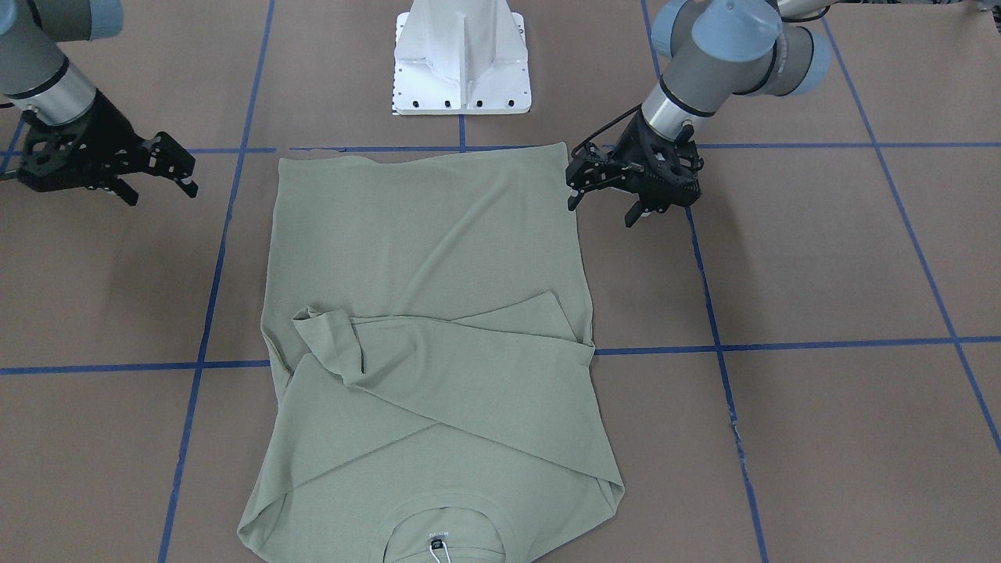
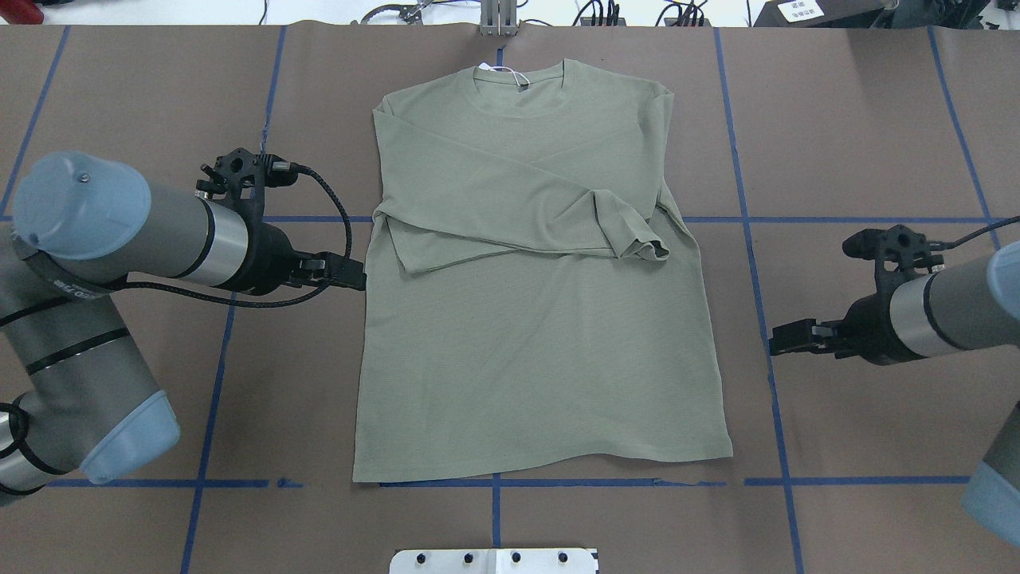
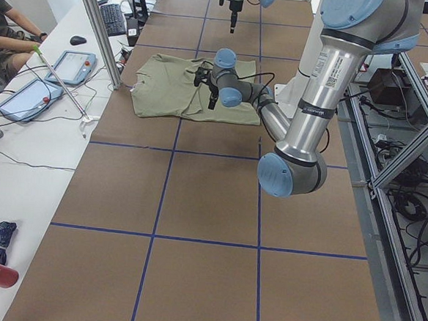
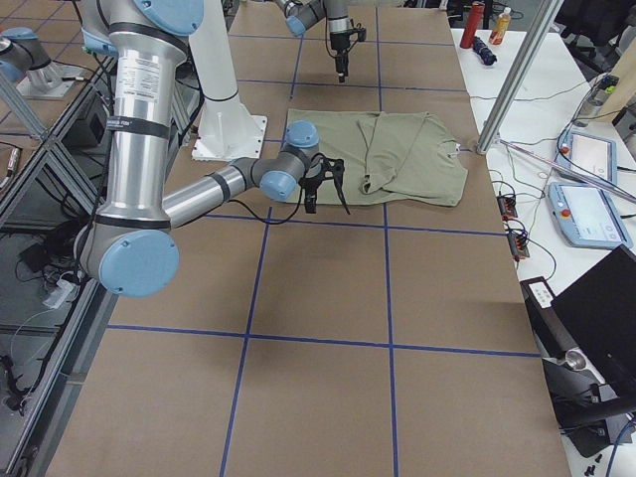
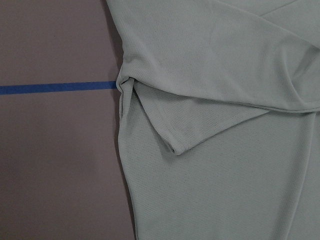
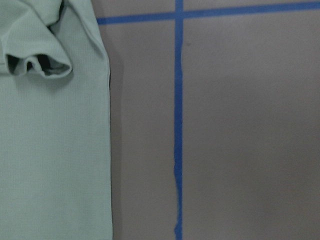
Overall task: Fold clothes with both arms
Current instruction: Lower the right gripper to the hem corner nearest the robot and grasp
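Now the left gripper (image 1: 600, 211) hangs just beside one side edge of the shirt (image 2: 542, 359), its fingers spread wide and holding nothing. The shirt lies flat on the brown table (image 2: 876, 119) between the 2 grippers, both sleeves crossed over its chest and 1 cuff (image 2: 640, 241) curled open. Off the shirt's opposite edge, a little apart, the right gripper (image 1: 163, 194) is likewise spread wide and empty.

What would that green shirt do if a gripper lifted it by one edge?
Probably sag and drape: the shirt lies flat with soft wrinkles, and its folded sleeves follow the body's contours. It looks thin, so likely light. Pushed, it would probably bunch like its crumpled cuff.
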Controlling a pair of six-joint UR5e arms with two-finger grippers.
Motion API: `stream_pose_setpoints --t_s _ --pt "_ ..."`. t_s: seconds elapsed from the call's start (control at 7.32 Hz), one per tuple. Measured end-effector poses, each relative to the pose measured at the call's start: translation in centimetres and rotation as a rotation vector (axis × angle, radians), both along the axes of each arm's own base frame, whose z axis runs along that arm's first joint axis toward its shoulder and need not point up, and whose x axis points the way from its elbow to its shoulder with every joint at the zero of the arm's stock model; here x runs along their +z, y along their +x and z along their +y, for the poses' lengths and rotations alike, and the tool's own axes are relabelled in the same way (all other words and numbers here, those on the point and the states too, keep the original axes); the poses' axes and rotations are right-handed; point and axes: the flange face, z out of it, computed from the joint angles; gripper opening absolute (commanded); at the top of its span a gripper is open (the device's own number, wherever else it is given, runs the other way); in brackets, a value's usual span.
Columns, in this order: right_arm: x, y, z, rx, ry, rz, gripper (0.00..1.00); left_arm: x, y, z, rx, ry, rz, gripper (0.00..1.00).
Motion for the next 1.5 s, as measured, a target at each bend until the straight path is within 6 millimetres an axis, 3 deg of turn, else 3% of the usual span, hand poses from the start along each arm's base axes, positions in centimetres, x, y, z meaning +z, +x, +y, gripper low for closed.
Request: stream_pose_setpoints --t_s 0.27,0.55,0.82,1.5 --pt "-0.6 -4.9 3.6 -0.054 -0.014 0.013 1.0 -0.1 -0.3 0.2 -0.003 0.003 0.001 1.0" --pt "-3.0 -9.4 3.8 -0.085 -0.042 0.07 1.0 -0.1 -0.3 0.3 -0.005 0.004 0.001 1.0" --pt "-4.2 -11.0 3.4 -0.085 -0.05 0.106 1.0 -0.1 -0.3 0.3 -0.005 0.004 0.001 1.0" --pt "-1.3 -12.9 4.0 -0.099 -0.065 0.176 0.97 -0.2 -0.3 0.3 -0.004 0.005 0.002 1.0"
